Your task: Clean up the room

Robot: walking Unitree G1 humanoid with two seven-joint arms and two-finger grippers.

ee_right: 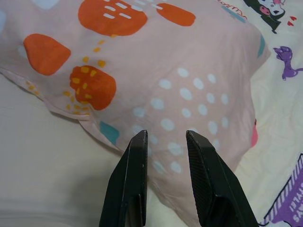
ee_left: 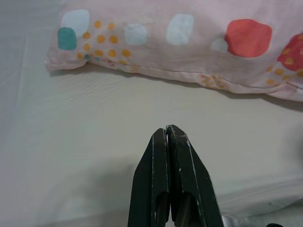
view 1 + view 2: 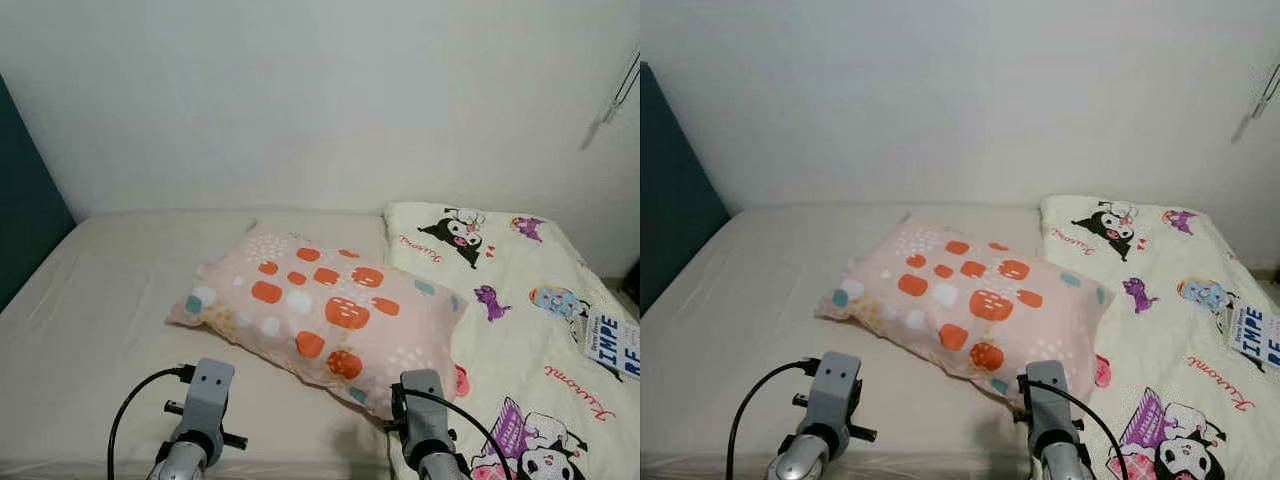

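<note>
A pink pillow (image 3: pixel 320 310) with orange, white and teal spots lies slantwise in the middle of the bed (image 3: pixel 100 330). Its right end overlaps a cream cartoon-print blanket (image 3: pixel 520 330). My left gripper (image 2: pixel 166 132) is shut and empty, hovering over the bare sheet just short of the pillow's near left edge (image 2: pixel 156 71). My right gripper (image 1: pixel 165 137) is open, its fingertips poised just above the pillow's near right corner (image 1: pixel 180 104), not touching it. Both wrists (image 3: pixel 205 400) (image 3: pixel 422 405) rise at the near edge of the bed.
A white wall (image 3: pixel 320 100) backs the bed. A dark teal headboard (image 3: pixel 25 200) stands at the left. A white printed card (image 3: pixel 615 345) rests on the blanket at the far right. The sheet left of the pillow is bare.
</note>
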